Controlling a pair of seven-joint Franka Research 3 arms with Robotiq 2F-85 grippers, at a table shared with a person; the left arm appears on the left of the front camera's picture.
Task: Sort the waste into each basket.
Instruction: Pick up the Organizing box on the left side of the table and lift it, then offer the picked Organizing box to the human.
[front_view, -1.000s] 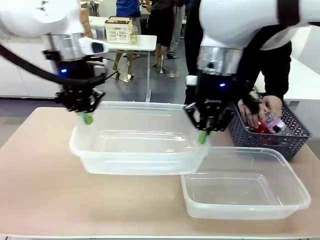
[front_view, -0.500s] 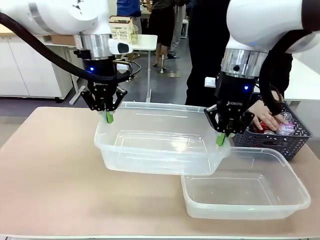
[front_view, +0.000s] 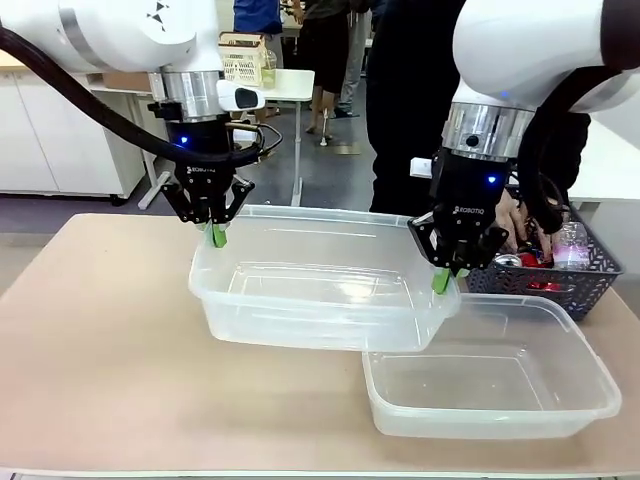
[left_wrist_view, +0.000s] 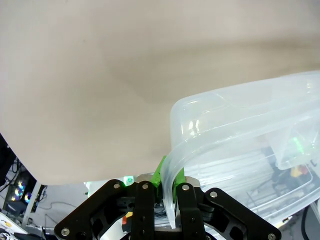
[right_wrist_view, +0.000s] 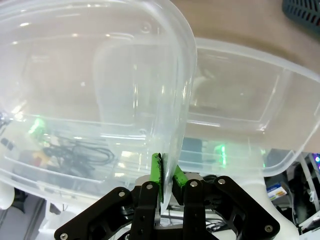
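Two tools are clenched on one clear tub (front_view: 320, 300): the left tool (front_view: 216, 236) pinches the rolled rim at its left short end, the right tool (front_view: 441, 280) the rim at its right short end. The wrist views show the plastic wall nipped between green pads on each side. The tub's long axis runs from one tool to the other, across the desk (front_view: 100, 330). It hangs empty and roughly level, apparently clear of the surface. Its near right corner overlaps the far left corner of the second tub (front_view: 470, 385), which lies flat and empty on the desk.

None of the waste (front_view: 520, 262) is in either tub. It sits in the dark lattice basket (front_view: 560, 285), just beyond and to the right of the right tool, where a person's hand (front_view: 507, 222) reaches in. The right arm is much the nearer. The held tub probably has to be set down clear of its twin before either tool is free for litter.
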